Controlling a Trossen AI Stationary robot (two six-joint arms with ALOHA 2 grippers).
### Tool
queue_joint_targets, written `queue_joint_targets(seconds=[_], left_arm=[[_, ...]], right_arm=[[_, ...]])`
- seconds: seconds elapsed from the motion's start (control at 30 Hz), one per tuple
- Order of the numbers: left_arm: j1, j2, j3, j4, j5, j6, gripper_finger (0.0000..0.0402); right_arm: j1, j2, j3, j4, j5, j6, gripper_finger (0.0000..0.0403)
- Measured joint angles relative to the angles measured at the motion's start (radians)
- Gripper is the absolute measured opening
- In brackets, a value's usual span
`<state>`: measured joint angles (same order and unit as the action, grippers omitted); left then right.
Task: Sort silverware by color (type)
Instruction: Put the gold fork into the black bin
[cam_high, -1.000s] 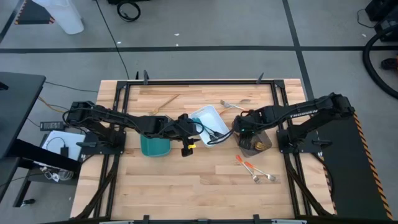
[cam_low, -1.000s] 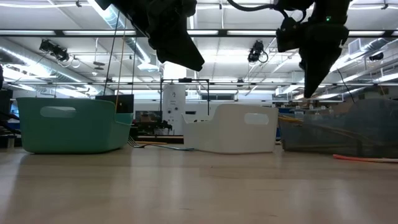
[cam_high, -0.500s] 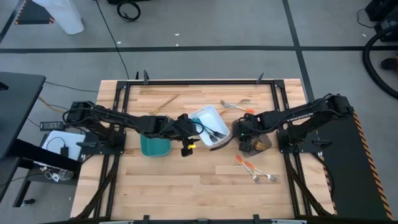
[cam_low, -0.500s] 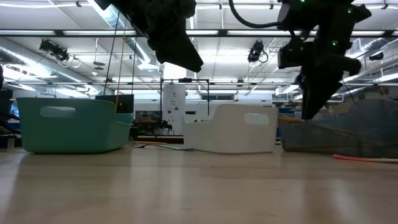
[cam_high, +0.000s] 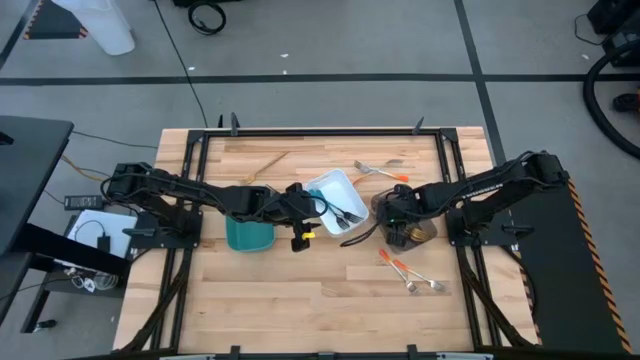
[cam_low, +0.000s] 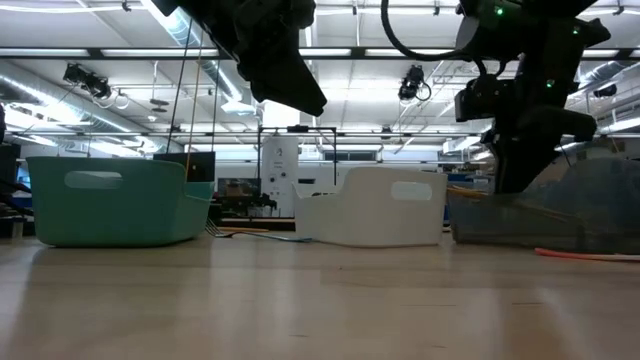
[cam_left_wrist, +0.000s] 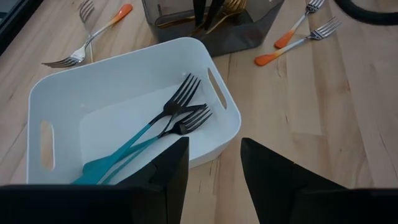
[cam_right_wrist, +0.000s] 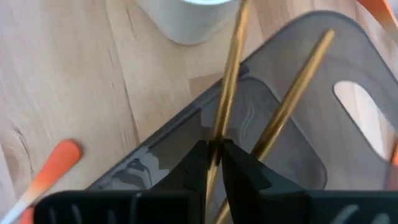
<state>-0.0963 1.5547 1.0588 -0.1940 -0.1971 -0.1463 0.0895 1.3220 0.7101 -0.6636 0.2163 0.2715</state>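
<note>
My right gripper (cam_high: 393, 212) (cam_low: 515, 175) hangs low over the grey-brown tray (cam_high: 420, 232) (cam_right_wrist: 298, 143) and is shut on a gold utensil (cam_right_wrist: 227, 74). A second gold piece (cam_right_wrist: 292, 99) lies in that tray. My left gripper (cam_high: 305, 218) (cam_left_wrist: 213, 142) is open and hovers beside the white tray (cam_high: 322, 183) (cam_left_wrist: 124, 59), touching nothing. Blue-handled forks (cam_left_wrist: 155, 127) lie inside the white tray. Two orange-handled forks (cam_high: 381, 170) rest on the table at the far side and two more (cam_high: 408, 272) at the near side. One gold piece (cam_high: 265, 163) lies on the table far left. My right gripper pinches the gold utensil's thin handle (cam_right_wrist: 217, 134) between its two fingers, coming from above. The handle runs on ahead of the fingers, over the grey-brown tray's floor toward the white tray. Whether the utensil touches the tray, I cannot tell.
The teal tray (cam_high: 250, 235) (cam_low: 110, 200) stands just left of the white one, under my left arm. The three trays form a row across the table's middle. Bare wood stretches along the near edge, left of the near orange-handled forks. A metal frame borders the table.
My right gripper, now shut on the gold utensil, has come down and shifted a little toward the table's right and near edge, from above the gap between white and grey-brown trays down over the grey-brown tray. My left arm has kept still.
</note>
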Motion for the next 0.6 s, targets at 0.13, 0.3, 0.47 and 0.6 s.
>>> queue_joint_targets(seconds=[0.13,0.3,0.47,0.6], left_arm=[[0.0,0.0,0.0,0.0,0.0,0.0,0.0155],[0.0,0.0,0.0,0.0,0.0,0.0,0.0155],[-0.009,0.0,0.0,-0.001,0.0,0.0,0.0155],[-0.016,0.0,0.0,-0.003,0.0,0.0,0.0155]], right_arm=[[0.0,0.0,0.005,-0.01,0.0,0.051,0.0022],[0.0,0.001,0.04,-0.071,-0.003,0.106,0.0012],[0.0,0.001,0.079,-0.114,-0.001,0.182,0.0006],[-0.006,0.001,0.103,-0.153,-0.018,0.231,0.0004]])
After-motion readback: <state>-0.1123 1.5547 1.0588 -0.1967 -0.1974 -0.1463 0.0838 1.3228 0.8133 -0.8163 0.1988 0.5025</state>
